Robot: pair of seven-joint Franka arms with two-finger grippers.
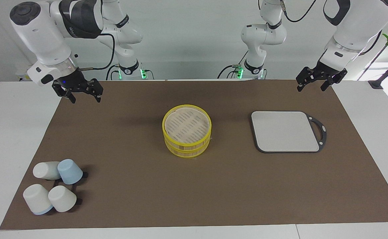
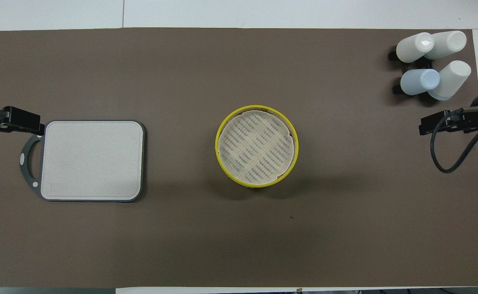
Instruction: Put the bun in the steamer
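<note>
The steamer [image 1: 186, 149] stands in the middle of the brown mat, a round bamboo basket with yellow rims. From above, the steamer [image 2: 217, 145] shows only a pale woven surface inside its top rim, with nothing lying on it. The bun is not in view anywhere. My left gripper [image 1: 314, 87] hangs open and empty above the mat's edge near the robots, beside the grey board; it also shows in the overhead view [image 2: 12, 121]. My right gripper [image 1: 84, 96] hangs open and empty above the mat's edge at the right arm's end; it also shows in the overhead view [image 2: 441, 122].
A flat grey board [image 1: 285, 131] with a black handle lies toward the left arm's end, and also shows in the overhead view [image 2: 92, 159]. Several upturned cups [image 1: 53, 186], white and one pale blue, sit on a black rack farther from the robots at the right arm's end, also seen from above [image 2: 431, 61].
</note>
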